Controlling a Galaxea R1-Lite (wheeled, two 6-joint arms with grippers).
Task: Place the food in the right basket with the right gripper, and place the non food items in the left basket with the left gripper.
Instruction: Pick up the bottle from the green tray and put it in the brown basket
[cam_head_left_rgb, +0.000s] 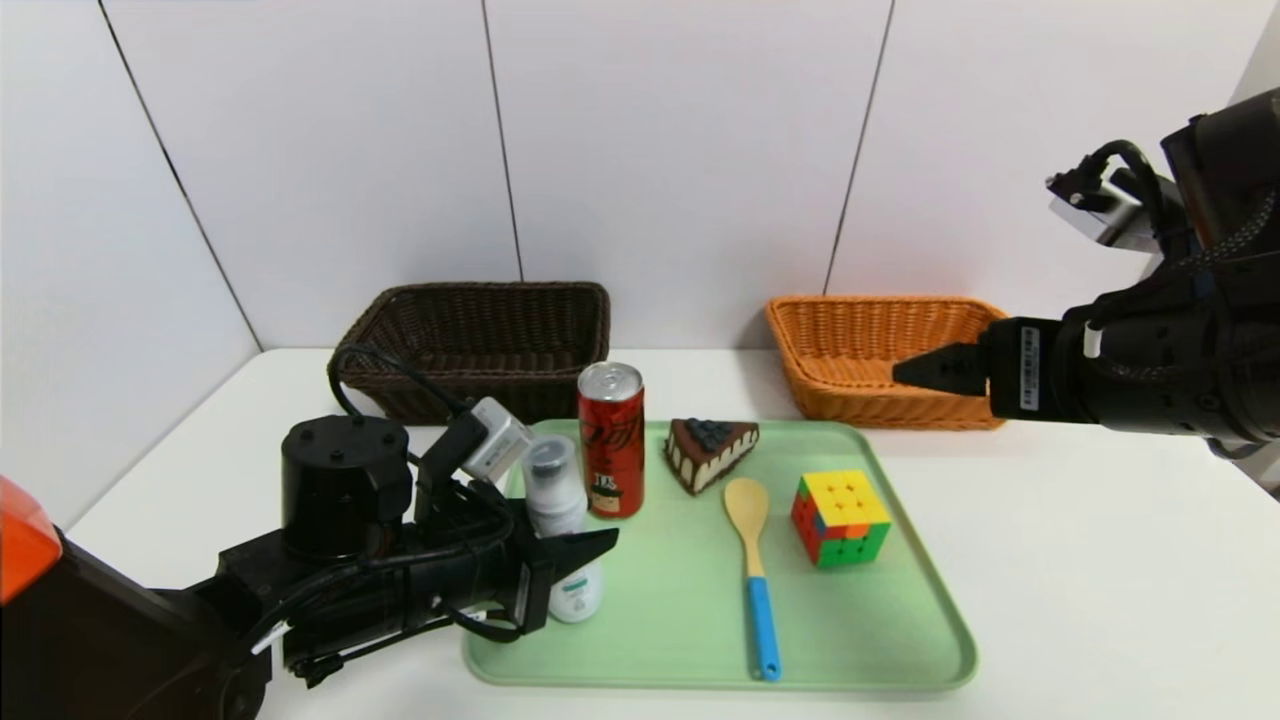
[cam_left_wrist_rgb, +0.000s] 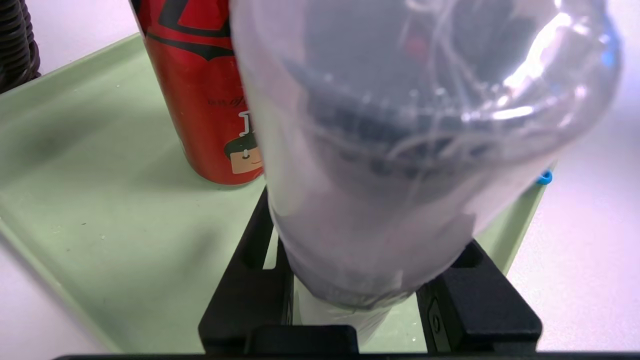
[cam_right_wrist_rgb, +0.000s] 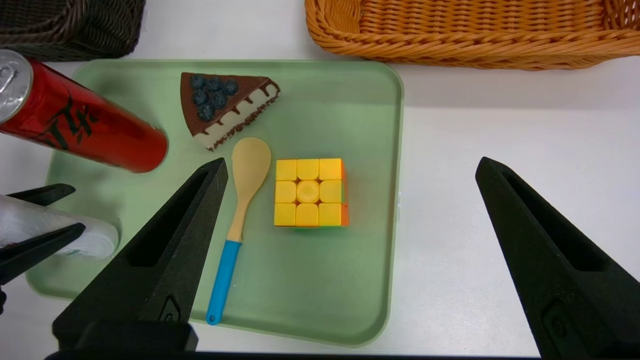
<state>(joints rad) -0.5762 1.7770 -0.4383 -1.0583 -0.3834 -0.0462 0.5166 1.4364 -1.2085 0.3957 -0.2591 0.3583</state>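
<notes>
The left gripper (cam_head_left_rgb: 590, 560) is at the waist of a white bottle (cam_head_left_rgb: 575, 595) standing upright near the left edge of a green tray (cam_head_left_rgb: 870, 650), just beside a red drink can (cam_head_left_rgb: 613, 440). Whether it has a firm hold cannot be told from these views. The right gripper (cam_right_wrist_rgb: 350, 165), its 2 fingers spread wide with nothing between them, hangs idle by the orange basket (cam_head_left_rgb: 900, 395) beyond the tray's far right corner.

The step in hand appears to be securing the bottle for the dark basket (cam_head_left_rgb: 470, 370) behind the tray's far left corner. The narrow waist looks like the best place for a level, even squeeze, firm enough to stop the smooth sides slipping but not enough to dent them. A straight lift should follow, kept upright and clear of the can, which a sideways swing could topple. The bottle's base should clear the basket's near rim before it is lowered and released.

All 5 items remain to be sorted: behind the bottle's turn wait the wooden spoon (cam_head_left_rgb: 757, 570) and puzzle cube (cam_head_left_rgb: 842, 515), while the cake slice (cam_head_left_rgb: 708, 450), near the tray's far edge, and the can belong in the orange basket.
</notes>
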